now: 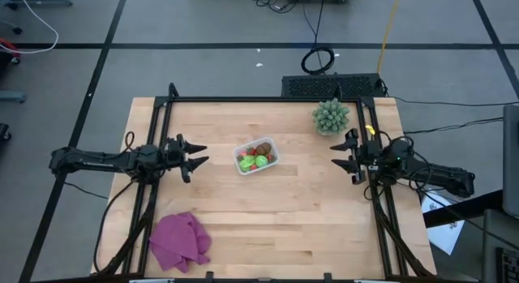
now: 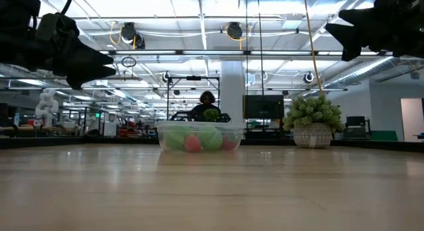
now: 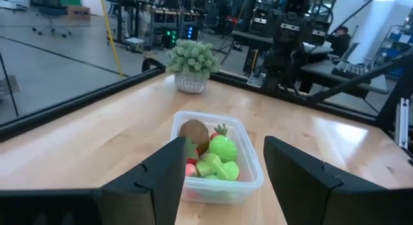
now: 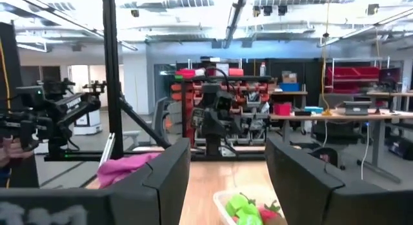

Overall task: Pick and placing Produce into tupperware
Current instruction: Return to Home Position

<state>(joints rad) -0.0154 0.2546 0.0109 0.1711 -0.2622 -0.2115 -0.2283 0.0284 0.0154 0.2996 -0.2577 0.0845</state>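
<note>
Left gripper [image 1: 202,155] hovers over the table's [image 1: 308,218] left side, fingers spread, holding nothing. Purple cloth [image 1: 180,241] lies near the front-left corner. Tupperware [image 1: 273,145] sits mid-table between the arms. The produce [image 1: 258,156] is inside it: brown oval, green and red pieces. Plant [image 1: 331,117] back right. Right gripper [image 1: 339,153] at the right side, fingers spread, holding nothing.
</note>
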